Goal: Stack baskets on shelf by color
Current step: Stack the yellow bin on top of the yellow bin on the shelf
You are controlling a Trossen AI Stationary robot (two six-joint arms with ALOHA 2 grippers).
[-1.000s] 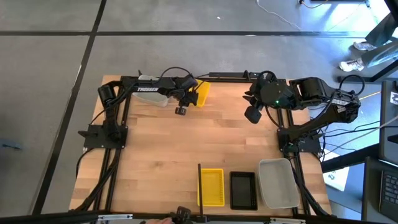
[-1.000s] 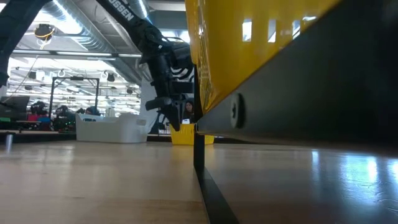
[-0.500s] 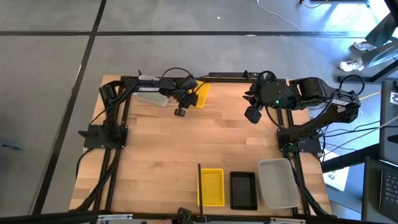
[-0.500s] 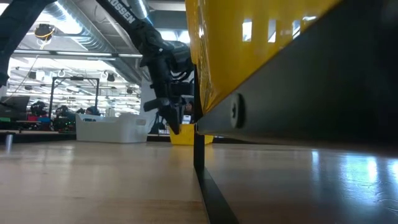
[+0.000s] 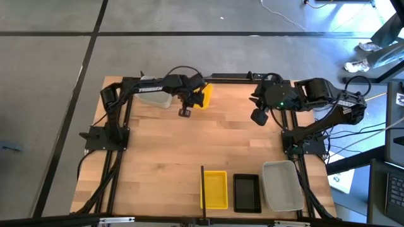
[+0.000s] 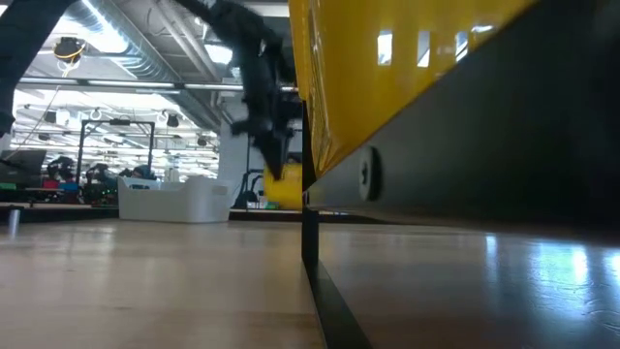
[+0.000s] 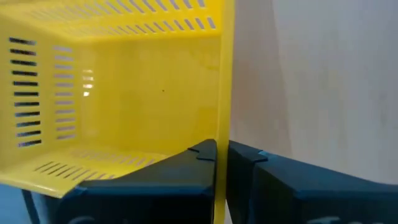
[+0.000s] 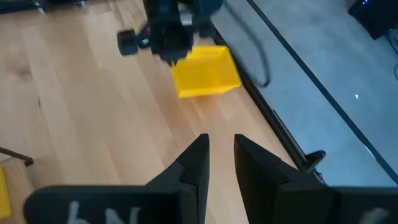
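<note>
Since the earlier frame, the left end effector (image 5: 192, 96) has been closed on the side wall of a small yellow slotted plastic basket (image 5: 203, 96) at the far edge of the desk (image 5: 158, 151), and the basket appears to have been lifted and tilted; in the low view its underside is seen clear of the wood (image 6: 283, 189), and in the left wrist view the thin yellow wall is pinched between the two dark fingers (image 7: 186, 171). From this it is judged that the pick-up step is done and that the carry toward the shelf remains. That shelf, a pale plywood panel with a thin dark upright divider (image 5: 202, 186) along one side, lies at the near edge, where another yellow basket (image 5: 214, 189), a black mesh-like basket (image 5: 247, 192) and a larger translucent grey-white basket (image 5: 282, 185) are set side by side; the lifted basket would presumably be stacked on the yellow one. A second translucent grey-white basket (image 5: 158, 99) is partly hidden under the left arm. The right end effector (image 5: 257, 117) is held over the far right of the desk with its fingers apart and nothing between them. Beyond the planked desk, a grey floor crossed by dark lines is seen, and shelving and ceiling lights are visible in the room behind.
</note>
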